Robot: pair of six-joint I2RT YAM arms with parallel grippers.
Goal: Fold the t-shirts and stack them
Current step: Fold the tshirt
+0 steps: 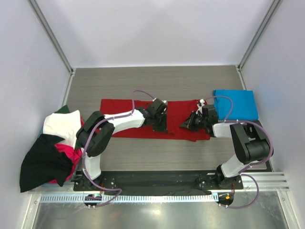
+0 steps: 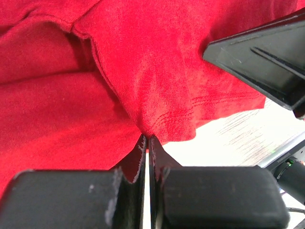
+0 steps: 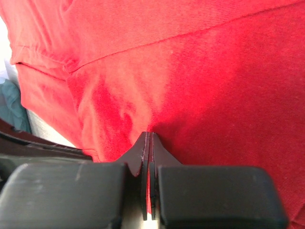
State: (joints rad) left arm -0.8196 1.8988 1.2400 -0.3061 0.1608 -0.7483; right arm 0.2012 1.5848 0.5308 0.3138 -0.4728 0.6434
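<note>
A deep red t-shirt [image 1: 119,106] lies spread across the middle of the table. Both grippers meet low over its near edge. My left gripper [image 1: 160,127] is shut, pinching a fold of the red cloth [image 2: 157,71] at its hem, right at the fingertips [image 2: 147,137]. My right gripper [image 1: 184,124] is also shut, with its tips resting on the red cloth [image 3: 214,86]. A bright blue t-shirt [image 1: 236,104] lies folded flat at the back right. Other t-shirts, white, black and magenta, sit heaped in a pile [image 1: 50,145] at the left edge.
The right gripper's black finger [image 2: 259,52] shows close by in the left wrist view. Metal frame posts [image 1: 71,70] stand at the back corners, and pale walls close the sides. A black rail [image 1: 157,181] with the arm bases runs along the near edge.
</note>
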